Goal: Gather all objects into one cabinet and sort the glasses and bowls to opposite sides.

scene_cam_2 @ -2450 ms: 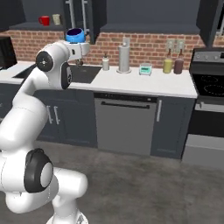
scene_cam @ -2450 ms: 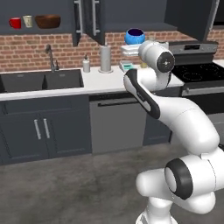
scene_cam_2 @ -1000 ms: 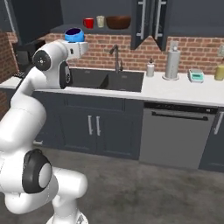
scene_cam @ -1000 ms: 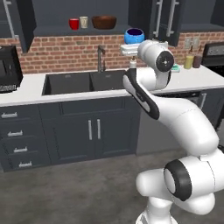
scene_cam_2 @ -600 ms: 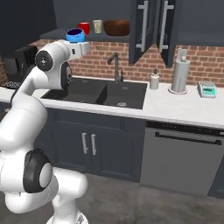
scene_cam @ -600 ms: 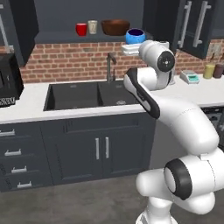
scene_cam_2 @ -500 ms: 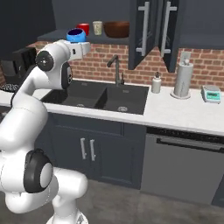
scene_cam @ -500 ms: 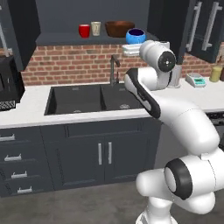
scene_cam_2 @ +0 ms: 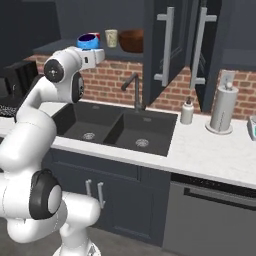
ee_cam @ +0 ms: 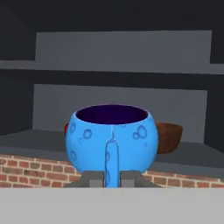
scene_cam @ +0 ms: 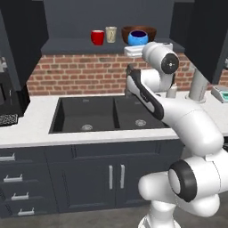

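The fingers [ee_cam: 90, 178] were closed on the small blue mug [ee_cam: 112, 139], pinching it near its bottom and holding it up in the air in front of the dark cabinet [scene_cam: 67, 46]. On the cabinet shelf stood the red cup [scene_cam: 97, 37], the cream cup [scene_cam: 111, 34] and the big brown bowl [scene_cam: 139, 30] in a row. Below them was the sink [scene_cam: 109, 114] in the table [scene_cam: 35, 133].

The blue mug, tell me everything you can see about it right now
The blue mug is small, round and glossy bright blue, dimpled with bubble-like spots, with a dark purple inside. It sits upright and looks empty. The gripper holds it from below, a handle up its near wall. It is in the air in front of the open cabinet shelf, not resting on it, with the brown bowl behind it.
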Robot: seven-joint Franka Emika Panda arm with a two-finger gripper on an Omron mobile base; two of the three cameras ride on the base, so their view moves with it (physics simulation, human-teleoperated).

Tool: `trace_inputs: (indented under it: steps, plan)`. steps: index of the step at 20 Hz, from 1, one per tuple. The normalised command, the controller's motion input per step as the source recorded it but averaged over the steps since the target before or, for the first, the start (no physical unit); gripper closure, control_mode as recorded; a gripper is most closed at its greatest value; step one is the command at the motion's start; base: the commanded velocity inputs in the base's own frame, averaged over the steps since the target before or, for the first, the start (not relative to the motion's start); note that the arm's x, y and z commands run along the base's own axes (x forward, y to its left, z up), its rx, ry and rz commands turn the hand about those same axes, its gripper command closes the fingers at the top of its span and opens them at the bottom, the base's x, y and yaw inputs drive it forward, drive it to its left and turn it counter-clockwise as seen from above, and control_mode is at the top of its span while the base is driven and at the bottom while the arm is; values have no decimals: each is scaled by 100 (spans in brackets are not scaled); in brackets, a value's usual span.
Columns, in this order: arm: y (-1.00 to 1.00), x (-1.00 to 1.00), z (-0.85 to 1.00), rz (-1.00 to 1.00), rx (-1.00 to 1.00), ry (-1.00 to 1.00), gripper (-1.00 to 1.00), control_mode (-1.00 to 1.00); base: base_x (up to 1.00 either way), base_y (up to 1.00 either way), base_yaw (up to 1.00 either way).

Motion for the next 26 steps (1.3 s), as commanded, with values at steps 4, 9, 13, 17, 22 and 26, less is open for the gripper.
trace_inputs:
  steps: [4, 9, 13, 17, 22, 26]
  plan:
    - [0, 0, 0, 0, 0, 0, 100, 100, 29, 1, 0]
    - [0, 0, 0, 0, 0, 0, 100, 100, 58, 20, -2]
    - [0, 0, 0, 0, 0, 0, 100, 100, 79, 34, -5]
    - [0, 0, 0, 0, 0, 0, 100, 100, 74, 35, -3]
    - [0, 0, 0, 0, 0, 0, 100, 100, 58, 27, 0]
    - [0, 0, 0, 0, 0, 0, 100, 100, 12, 3, 0]
